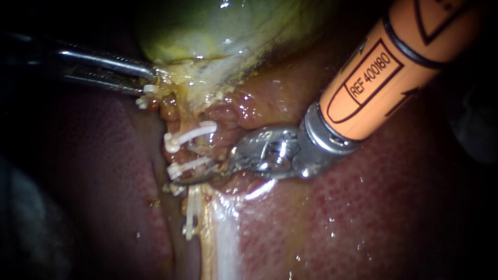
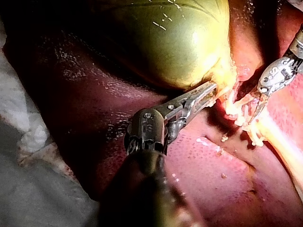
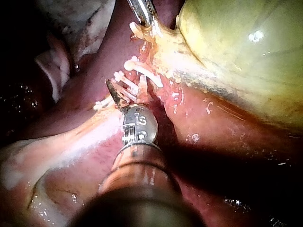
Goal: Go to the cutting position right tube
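Jaws of right instrument (image 1: 199, 176), slightly open, lie crosswise at the tube (image 1: 212, 148) between clips (image 1: 189, 135); left instrument (image 1: 149, 78) grips gallbladder (image 1: 218, 31).

- gallbladder (image 1: 218, 31) lies above the clips (image 1: 189, 135)
- left instrument (image 1: 148, 83) sits up-left of the clips
- right instrument (image 1: 207, 173) reaches in from the clips' right
- liver (image 1: 363, 218) lies under the clips
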`<state>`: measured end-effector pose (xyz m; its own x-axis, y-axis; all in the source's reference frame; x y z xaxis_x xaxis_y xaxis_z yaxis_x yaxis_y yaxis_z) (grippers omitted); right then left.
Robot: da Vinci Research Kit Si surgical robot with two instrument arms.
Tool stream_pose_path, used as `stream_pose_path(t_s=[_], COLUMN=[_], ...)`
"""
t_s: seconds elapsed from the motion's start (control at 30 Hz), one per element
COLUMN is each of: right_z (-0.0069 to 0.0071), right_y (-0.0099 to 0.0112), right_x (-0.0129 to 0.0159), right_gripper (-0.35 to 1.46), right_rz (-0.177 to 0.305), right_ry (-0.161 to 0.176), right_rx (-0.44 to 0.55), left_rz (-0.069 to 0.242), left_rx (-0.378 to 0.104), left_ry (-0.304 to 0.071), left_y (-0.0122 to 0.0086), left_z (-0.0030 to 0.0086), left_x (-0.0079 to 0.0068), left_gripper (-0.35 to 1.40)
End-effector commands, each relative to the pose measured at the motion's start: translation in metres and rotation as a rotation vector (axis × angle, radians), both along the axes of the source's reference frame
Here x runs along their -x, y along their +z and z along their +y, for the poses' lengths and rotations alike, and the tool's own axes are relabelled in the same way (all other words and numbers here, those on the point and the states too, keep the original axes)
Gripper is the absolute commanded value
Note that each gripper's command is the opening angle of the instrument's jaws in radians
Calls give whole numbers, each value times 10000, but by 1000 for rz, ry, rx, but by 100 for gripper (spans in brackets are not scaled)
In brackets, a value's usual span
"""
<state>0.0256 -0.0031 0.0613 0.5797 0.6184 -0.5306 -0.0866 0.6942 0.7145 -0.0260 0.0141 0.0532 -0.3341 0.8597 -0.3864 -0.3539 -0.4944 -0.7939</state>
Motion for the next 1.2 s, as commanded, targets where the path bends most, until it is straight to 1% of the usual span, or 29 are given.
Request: stream_pose_path(t_s=[0.03,0.63,0.73,0.83,0.87,0.97,1.07,1.2], right_z=[0,-2,-3,-5,-5,-7,-9,-9], right_y=[0,-2,-5,-7,-8,-13,-21,-32], right_x=[0,0,2,6,8,14,20,33], right_gripper=[140,142,142,144,144,144,144,144], right_rz=[1,12,34,76,94,123,145,160], right_ry=[0,-1,-2,-8,-13,-25,-32,-38], right_rx=[0,0,-6,-8,-9,-11,-15,-22], left_rz=[0,-1,-1,-1,-1,-1,-1,-1], left_rx=[0,0,0,0,0,0,0,0], left_ry=[0,1,1,1,1,1,1,1], left_y=[0,0,0,0,0,0,0,0], left_z=[0,0,0,0,0,0,0,0], left_x=[0,-1,-1,-1,-1,-1,-2,-2], left_gripper=[-35,-35,-35,-35,-35,-35,-35,-35])
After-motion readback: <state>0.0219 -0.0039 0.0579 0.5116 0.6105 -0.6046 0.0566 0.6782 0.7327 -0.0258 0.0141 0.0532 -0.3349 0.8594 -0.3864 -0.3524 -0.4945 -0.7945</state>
